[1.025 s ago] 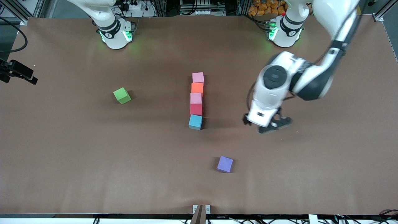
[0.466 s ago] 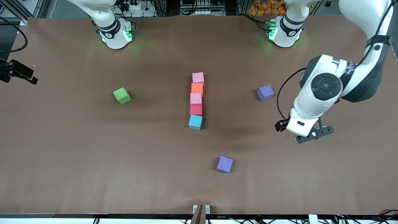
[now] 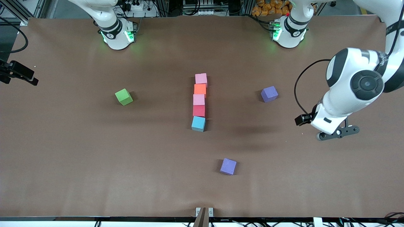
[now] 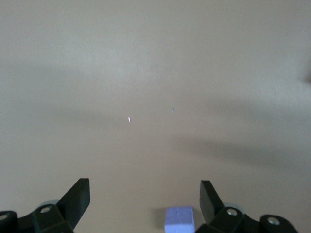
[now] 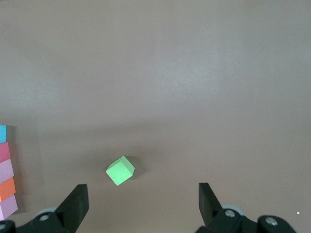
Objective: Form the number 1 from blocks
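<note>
Five blocks form a straight column mid-table: pink (image 3: pixel 201 78), orange (image 3: pixel 199 89), pink (image 3: pixel 199 99), red (image 3: pixel 199 110), and light blue (image 3: pixel 198 123) nearest the front camera. They touch or nearly touch. My left gripper (image 3: pixel 337 132) hangs open and empty over bare table toward the left arm's end, well away from the column. In the left wrist view its gripper (image 4: pixel 145 199) holds nothing. The right gripper (image 5: pixel 143 201) is open and empty high over the table; its view catches the column's edge, with the red block (image 5: pixel 4 151) in it.
A green cube (image 3: pixel 123 96) (image 5: pixel 120 170) sits toward the right arm's end. One purple cube (image 3: pixel 269 94) lies between the column and my left gripper; another (image 3: pixel 228 166) lies nearer the front camera. A purple cube (image 4: pixel 179 219) shows in the left wrist view.
My left arm swung away from the column toward its own end of the table, uncovering the purple cube it had hidden. The blocks have not moved.
</note>
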Controlling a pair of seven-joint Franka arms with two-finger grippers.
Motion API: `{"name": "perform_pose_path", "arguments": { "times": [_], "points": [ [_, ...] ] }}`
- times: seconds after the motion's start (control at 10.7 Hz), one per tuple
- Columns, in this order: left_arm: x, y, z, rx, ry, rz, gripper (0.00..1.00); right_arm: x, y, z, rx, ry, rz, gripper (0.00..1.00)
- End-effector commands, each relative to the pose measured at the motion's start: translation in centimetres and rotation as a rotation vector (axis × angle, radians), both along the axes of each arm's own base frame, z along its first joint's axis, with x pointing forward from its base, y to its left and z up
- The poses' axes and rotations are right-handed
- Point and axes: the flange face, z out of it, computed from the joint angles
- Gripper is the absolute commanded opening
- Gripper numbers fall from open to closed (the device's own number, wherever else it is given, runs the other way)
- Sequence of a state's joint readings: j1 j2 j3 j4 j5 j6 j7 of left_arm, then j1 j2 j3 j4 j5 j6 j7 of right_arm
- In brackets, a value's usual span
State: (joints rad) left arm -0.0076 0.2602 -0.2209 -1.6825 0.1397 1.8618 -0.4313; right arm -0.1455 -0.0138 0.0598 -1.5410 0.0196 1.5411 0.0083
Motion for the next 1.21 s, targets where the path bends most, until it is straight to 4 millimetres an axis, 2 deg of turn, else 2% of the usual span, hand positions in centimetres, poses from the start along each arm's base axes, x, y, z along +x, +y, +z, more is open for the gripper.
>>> {"name": "perform_pose_path", "arguments": {
  "times": [0.0,0.09,0.37,0.47,0.56,0.93,1.12],
  "points": [
    [-4.3,-0.1,0.3,-0.045,0.064,-0.032,1.00,-0.4,-0.1,0.2,0.015,-0.008,0.006,1.00],
    [-5.0,0.2,0.3,-0.037,0.101,-0.043,1.00,-0.4,0.0,0.2,0.015,-0.006,0.007,1.00],
    [-8.5,2.8,3.8,-0.029,0.160,-0.108,1.00,-0.4,-0.1,0.2,0.015,-0.009,0.006,1.00],
    [-8.8,3.5,5.1,-0.033,0.151,-0.106,1.00,-0.4,-0.1,0.2,0.015,-0.009,0.006,1.00],
    [-8.6,4.0,6.6,-0.038,0.119,-0.098,1.00,-0.4,-0.1,0.2,0.016,-0.011,0.006,1.00],
    [-6.4,5.5,15.0,-0.053,-0.060,-0.083,1.00,-0.4,-0.2,0.3,0.016,-0.012,0.004,1.00],
    [-6.3,5.7,18.3,-0.034,-0.114,-0.187,1.00,-0.4,-0.1,0.3,0.016,-0.012,0.006,1.00]
  ]
}}
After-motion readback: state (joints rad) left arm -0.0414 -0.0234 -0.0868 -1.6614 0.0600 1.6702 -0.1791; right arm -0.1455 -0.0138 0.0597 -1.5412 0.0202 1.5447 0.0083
